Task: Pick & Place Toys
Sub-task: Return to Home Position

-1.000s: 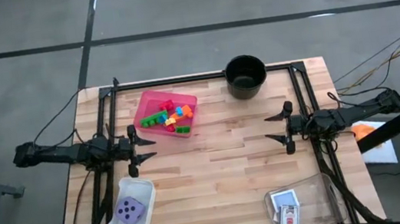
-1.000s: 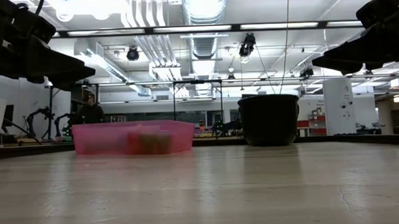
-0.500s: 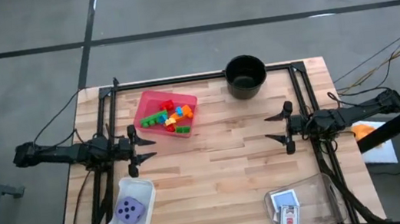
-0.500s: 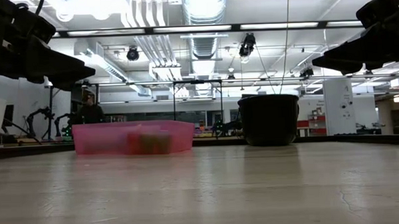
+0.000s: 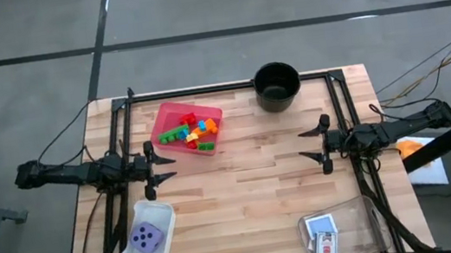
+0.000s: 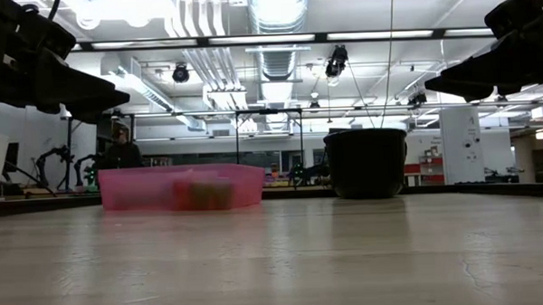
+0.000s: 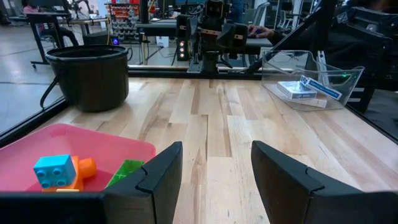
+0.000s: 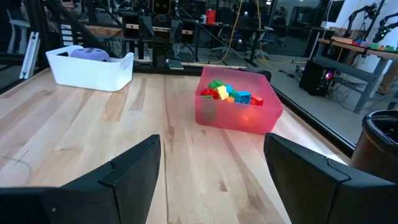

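Note:
Small plastic bricks (image 5: 191,133), green, red, orange, teal and yellow, lie piled in a pink square tray (image 5: 170,116) at the far left. A purple dotted die (image 5: 147,237) sits in a white tub (image 5: 163,211) near the left front. Cards (image 5: 321,234) lie in a clear tub (image 5: 360,207) at the right front. My left gripper (image 5: 166,161) stands open at the left edge, above the table. At the right edge my right gripper (image 5: 305,145) stands open too, with nothing between its fingers.
A black round pot (image 5: 277,85) stands at the far edge, right of the middle. A black frame (image 5: 229,85) runs along the table's far and side edges. The bare wood (image 5: 242,185) between the two grippers is free room.

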